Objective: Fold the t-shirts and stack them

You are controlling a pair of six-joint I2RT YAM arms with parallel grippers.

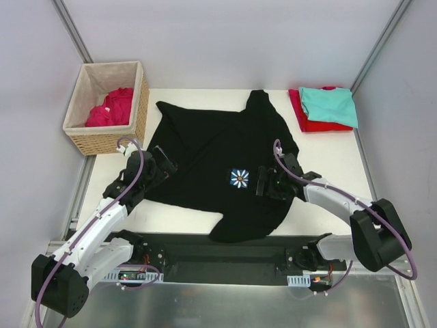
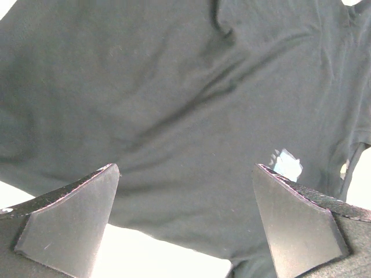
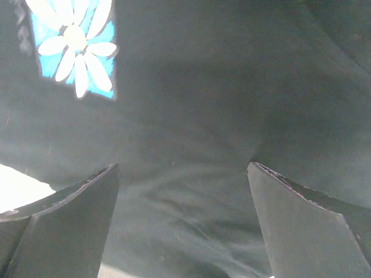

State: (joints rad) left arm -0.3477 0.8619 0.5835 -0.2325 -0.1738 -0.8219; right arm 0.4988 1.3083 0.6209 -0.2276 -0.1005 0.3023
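Observation:
A large black t-shirt [image 1: 212, 154] with a white-blue flower print [image 1: 240, 178] lies spread and rumpled on the white table [image 1: 334, 164]. My left gripper [image 1: 162, 166] is open at the shirt's left edge, with black cloth [image 2: 174, 116] between and beyond its fingers. My right gripper [image 1: 263, 183] is open over the shirt just right of the flower [image 3: 75, 46], and black cloth [image 3: 191, 174] fills its view. A teal shirt [image 1: 330, 106] lies folded on a red shirt [image 1: 308, 121] at the back right. Crimson-pink shirts [image 1: 113, 108] lie in the basket.
A woven wicker basket [image 1: 102, 140] with beige lining stands at the back left corner. Grey walls and metal frame posts [image 1: 72, 31] enclose the table. The arm bases sit on a black rail [image 1: 225, 256] at the near edge.

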